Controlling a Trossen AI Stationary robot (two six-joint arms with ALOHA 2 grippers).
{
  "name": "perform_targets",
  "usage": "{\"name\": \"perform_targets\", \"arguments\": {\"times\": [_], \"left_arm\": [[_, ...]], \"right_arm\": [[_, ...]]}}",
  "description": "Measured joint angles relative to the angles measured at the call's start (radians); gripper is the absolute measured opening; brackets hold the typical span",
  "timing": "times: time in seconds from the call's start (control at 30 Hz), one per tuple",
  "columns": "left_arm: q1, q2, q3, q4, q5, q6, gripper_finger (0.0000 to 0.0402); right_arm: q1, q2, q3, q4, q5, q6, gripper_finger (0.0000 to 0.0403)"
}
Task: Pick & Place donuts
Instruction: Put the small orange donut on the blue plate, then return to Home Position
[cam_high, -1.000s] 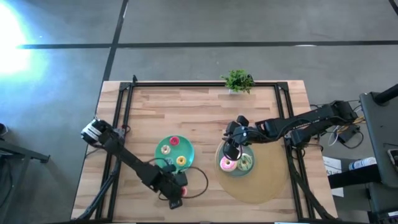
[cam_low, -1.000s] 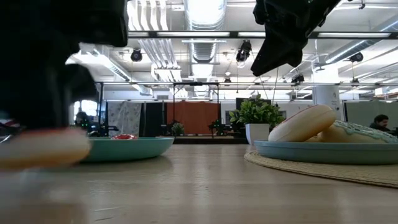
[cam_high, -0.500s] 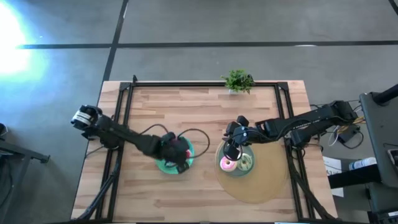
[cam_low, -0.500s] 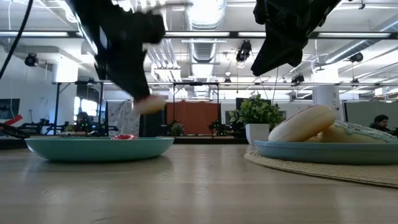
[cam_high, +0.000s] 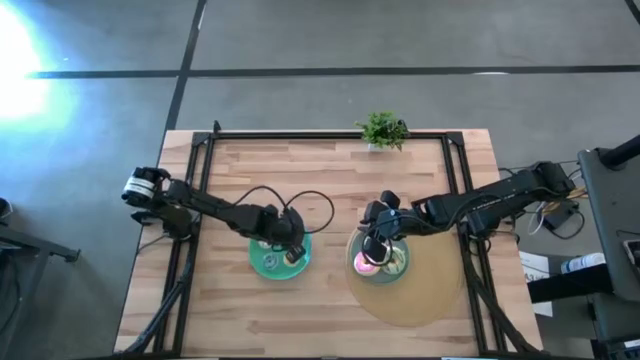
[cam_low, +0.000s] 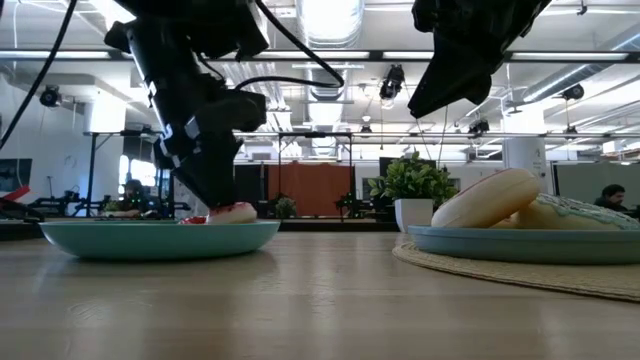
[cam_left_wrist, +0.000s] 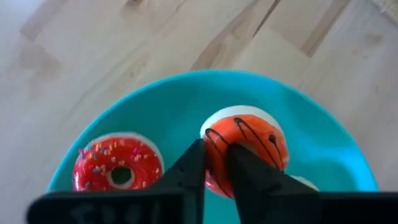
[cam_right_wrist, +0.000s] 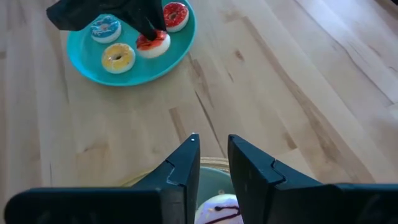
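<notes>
L gripper (cam_left_wrist: 216, 163): fingers pinching the rim of a small orange-frosted donut (cam_left_wrist: 249, 140) w/ dark drizzle lines and a cream base, tips biting one side of the ring. The donut sits at, or just above, the floor of the left teal plate (cam_left_wrist: 323, 149); the low view shows it level w/ the plate rim, contact not confirmed. Just beside the fingers on the same plate: a red sprinkled donut (cam_left_wrist: 118, 168). Farther off, per the R wrist view, a blue donut (cam_right_wrist: 104, 27) and a yellow donut (cam_right_wrist: 117, 57) also lie on that plate, apart from each other. Handling judgement: toy piece, prob. light and stiff, glossy top likely slippery; the edge pinch across the ring wall looks like the sound hold, and release should be low to stop it rolling. R gripper (cam_right_wrist: 211, 158): fingers spread w/ a narrow gap, holding nothing, hovering directly over the right teal plate (cam_low: 500, 243), which rests on a round woven mat (cam_high: 440, 290). Under the tips is a larger white-pink donut (cam_right_wrist: 216, 210); a green frosted donut (cam_high: 394, 262) lies touching it on the far side from the L arm. These larger donuts prob. need a wider grasp across one wall of the ring. Beyond both plates, at the table's far edge, stands a small potted plant (cam_high: 382, 130).
</notes>
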Motion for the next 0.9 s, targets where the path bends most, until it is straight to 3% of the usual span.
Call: {"name": "perform_targets", "arguments": {"times": [0.2,0.3,0.57,0.9], "left_arm": [[0.000,-0.006,0.006,-0.005,0.002,-0.076,0.0107],[-0.002,-0.017,0.021,-0.012,0.003,-0.077,0.0124],[-0.013,-0.047,0.113,-0.069,0.114,-0.070,0.0128],[-0.026,-0.190,0.208,-0.098,0.173,0.056,0.0128]], "right_arm": [[0.000,0.000,0.000,0.000,0.003,0.004,0.0080],[0.000,0.000,0.000,0.000,0.003,0.004,0.0078],[0.000,-0.013,0.000,0.007,0.004,0.004,0.0080],[-0.013,-0.185,0.000,-0.006,0.004,-0.065,0.0073]]}}
